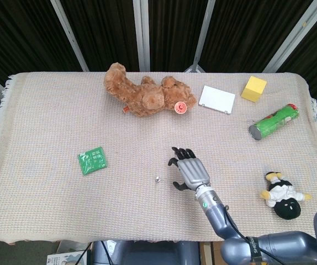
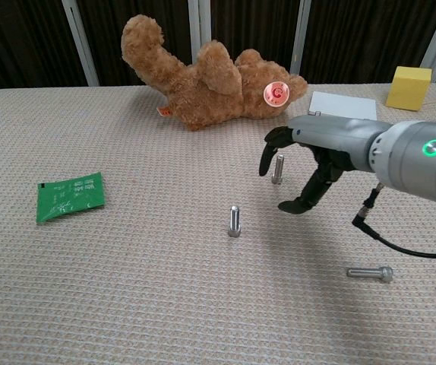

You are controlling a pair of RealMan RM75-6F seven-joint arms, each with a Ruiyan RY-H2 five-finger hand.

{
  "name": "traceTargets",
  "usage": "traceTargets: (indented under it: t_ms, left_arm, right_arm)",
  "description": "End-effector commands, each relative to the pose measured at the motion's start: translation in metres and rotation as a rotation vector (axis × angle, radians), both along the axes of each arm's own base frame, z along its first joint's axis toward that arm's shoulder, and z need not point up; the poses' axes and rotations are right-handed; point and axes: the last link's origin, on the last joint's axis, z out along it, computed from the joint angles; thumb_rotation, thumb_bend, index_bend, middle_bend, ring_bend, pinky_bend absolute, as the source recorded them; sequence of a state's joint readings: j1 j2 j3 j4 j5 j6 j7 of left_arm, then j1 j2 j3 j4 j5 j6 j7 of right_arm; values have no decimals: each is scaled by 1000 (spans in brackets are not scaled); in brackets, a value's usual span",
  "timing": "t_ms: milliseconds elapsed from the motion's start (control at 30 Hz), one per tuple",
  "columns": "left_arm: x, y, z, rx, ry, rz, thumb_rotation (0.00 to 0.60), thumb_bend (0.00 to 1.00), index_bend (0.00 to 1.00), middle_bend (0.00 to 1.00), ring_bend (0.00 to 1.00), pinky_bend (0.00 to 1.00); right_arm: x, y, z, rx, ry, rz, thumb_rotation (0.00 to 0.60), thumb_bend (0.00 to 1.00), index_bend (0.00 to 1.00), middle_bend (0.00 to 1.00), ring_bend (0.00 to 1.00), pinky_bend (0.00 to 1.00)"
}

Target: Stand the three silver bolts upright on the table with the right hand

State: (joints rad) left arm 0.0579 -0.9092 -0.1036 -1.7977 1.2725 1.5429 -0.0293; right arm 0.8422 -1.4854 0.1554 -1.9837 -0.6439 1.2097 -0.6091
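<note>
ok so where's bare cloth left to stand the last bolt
Bare cloth lies between the green packet and the near standing bolt, and along the front edge left of the lying bolt. It is tighter by the far standing bolt, where the right hand hovers, below the teddy bear.

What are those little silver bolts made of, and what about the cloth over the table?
The upright bolt, the second standing bolt and the lying bolt look like bare metal, probably steel: grey with a dull shine. The table cover seems to be a coarse woven fabric: beige, matte, with a ribbed weave and fringed edges in the head view.
</note>
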Motion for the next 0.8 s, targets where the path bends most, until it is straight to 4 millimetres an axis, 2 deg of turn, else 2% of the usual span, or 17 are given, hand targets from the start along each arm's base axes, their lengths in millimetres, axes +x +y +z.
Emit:
traceTargets:
  t_ms: [33, 233, 467, 667, 800]
  left_arm:
    - [1, 0, -1, -2, 0, 0, 600, 76, 32, 32, 0, 63]
    - [2, -1, -2, -3, 4, -2, 600, 75, 32, 32, 0, 63]
    - [1, -1, -1, -1, 0, 2, 600, 75, 32, 32, 0, 63]
    - [1, -1, -1, -6, 1, 3, 600, 75, 32, 32, 0, 63]
    - [1, -1, -1, -5, 2, 5, 600, 76, 32, 32, 0, 63]
  right_arm:
    - [-14, 13, 13, -8, 4, -7, 600, 270, 336, 0, 0, 36]
    - [-30, 35, 25, -13, -6, 2, 600, 235, 335, 0, 0, 36]
    - [-54, 55, 19, 9, -7, -36, 600, 226, 317, 0, 0, 36]
    - [-70, 59, 8, -11, 10, -52, 600, 215, 318, 0, 0, 36]
    - [-77, 56, 2, -34, 12, -72, 600, 216, 385, 0, 0, 36]
